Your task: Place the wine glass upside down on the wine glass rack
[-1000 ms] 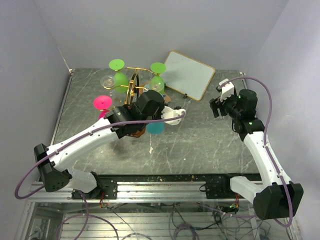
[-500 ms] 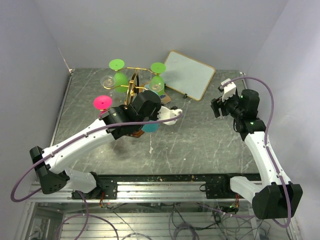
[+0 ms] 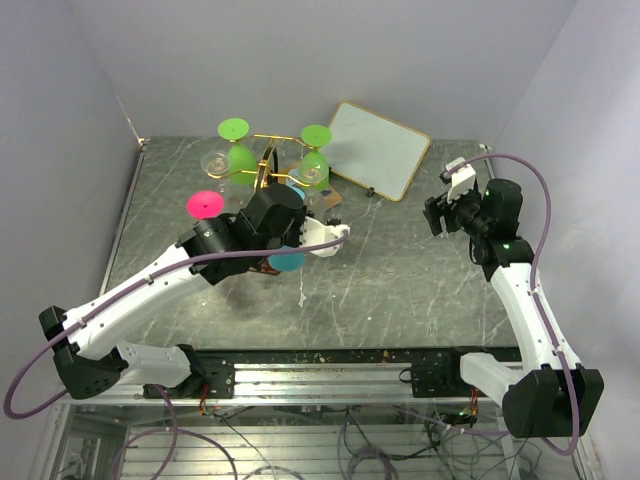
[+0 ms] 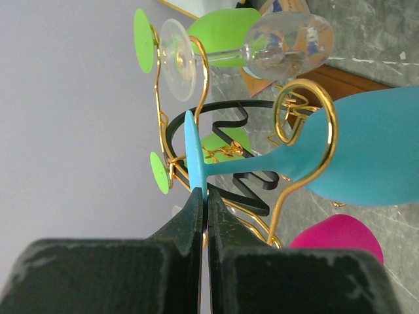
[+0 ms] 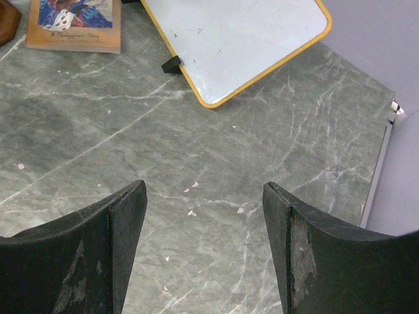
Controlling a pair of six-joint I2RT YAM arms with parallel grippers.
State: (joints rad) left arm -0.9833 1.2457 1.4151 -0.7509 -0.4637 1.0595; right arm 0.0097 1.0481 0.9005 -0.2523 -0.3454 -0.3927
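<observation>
My left gripper (image 4: 204, 199) is shut on the thin round foot of the blue wine glass (image 4: 366, 157). The glass lies sideways in the left wrist view, with its stem passing through a curled gold arm of the wine glass rack (image 4: 325, 118) and its bowl on the far side of that curl. From above, the blue wine glass (image 3: 287, 261) shows just under my left wrist, at the near side of the wine glass rack (image 3: 268, 165). My right gripper (image 5: 204, 216) stands open over bare table, far right (image 3: 432, 215).
On the rack hang two green glasses (image 3: 233, 128) (image 3: 316, 135), two clear glasses (image 4: 288, 46) and a pink glass (image 3: 205, 204). A white tilted board (image 3: 378, 148) stands at the back right. A small book (image 5: 72, 23) lies by the rack's wooden base (image 4: 366, 78).
My left arm has carried the blue glass to the left and nearer the rack. The right gripper has shifted slightly to the right and stayed open.
</observation>
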